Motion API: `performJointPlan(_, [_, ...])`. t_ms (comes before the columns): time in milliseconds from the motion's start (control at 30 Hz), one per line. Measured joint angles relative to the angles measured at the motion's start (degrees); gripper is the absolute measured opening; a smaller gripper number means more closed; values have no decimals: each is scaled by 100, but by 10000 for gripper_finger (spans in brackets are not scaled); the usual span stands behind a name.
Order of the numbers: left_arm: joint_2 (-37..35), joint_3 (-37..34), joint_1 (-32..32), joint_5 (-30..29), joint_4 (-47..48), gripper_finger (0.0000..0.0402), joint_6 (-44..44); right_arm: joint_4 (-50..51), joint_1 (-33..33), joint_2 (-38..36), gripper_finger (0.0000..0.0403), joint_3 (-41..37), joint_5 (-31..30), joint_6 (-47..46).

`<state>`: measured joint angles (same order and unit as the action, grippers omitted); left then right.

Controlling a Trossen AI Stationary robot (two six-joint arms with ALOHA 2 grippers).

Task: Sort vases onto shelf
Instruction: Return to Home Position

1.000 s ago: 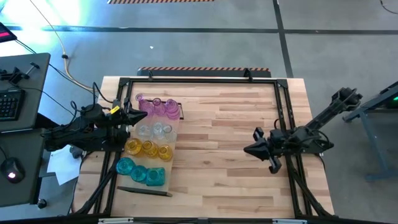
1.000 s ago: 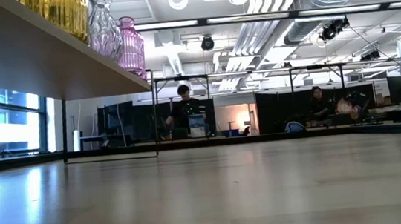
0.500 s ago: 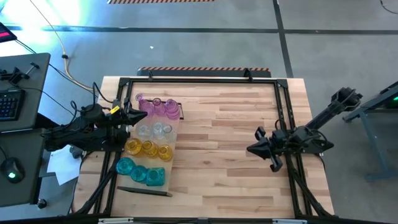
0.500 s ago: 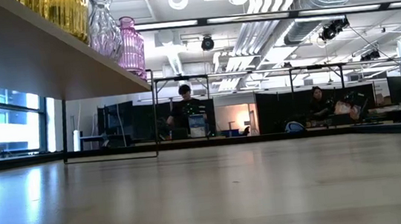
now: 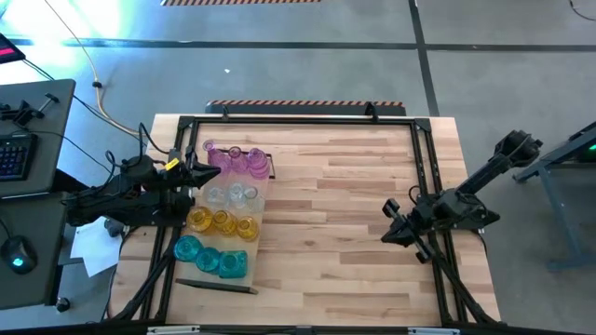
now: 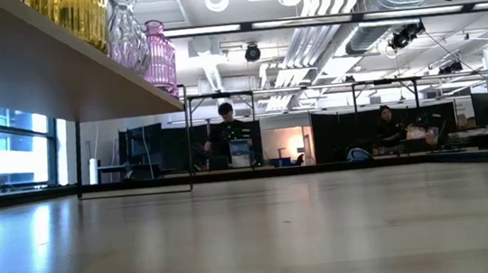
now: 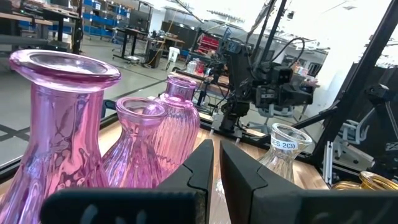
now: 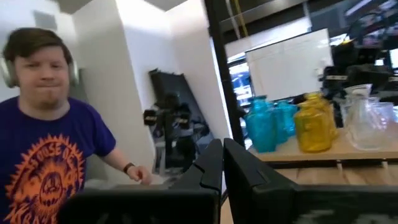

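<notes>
My left hand, fingers together, sits right at the shelf's pink end. The vases stand on the shelf in rows: pink, clear, yellow, teal. Well away from the shelf, across the bench, my right hand hangs pinched together.

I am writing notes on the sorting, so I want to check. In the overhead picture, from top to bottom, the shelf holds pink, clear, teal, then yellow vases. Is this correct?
Not quite: the last two rows are swapped. The high view shows the shelf holding the pink vases, then the clear vases, then the yellow vases, and the teal vases at the bottom.
</notes>
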<state>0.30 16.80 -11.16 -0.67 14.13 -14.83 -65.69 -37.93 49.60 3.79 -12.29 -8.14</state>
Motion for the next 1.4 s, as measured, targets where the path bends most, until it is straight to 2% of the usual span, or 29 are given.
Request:
performJointPlan(400, [0, 0, -2, 0, 0, 21, 0, 769, 0, 10, 0, -323, 799, 261])
performJointPlan(700, [0, 0, -2, 0, 0, 21, 0, 877, 4, -20, 0, -323, 804, 365])
performJointPlan(1167, [0, 2, -2, -2, 0, 21, 0, 1734, 4, -20, 0, -323, 802, 367])
performJointPlan(1267, [0, 2, -1, 0, 0, 21, 0, 2147, 5, -250, 0, -323, 802, 367])
performJointPlan(1400, [0, 2, -2, 0, 0, 21, 0, 3041, 35, -949, 0, -323, 804, 369])
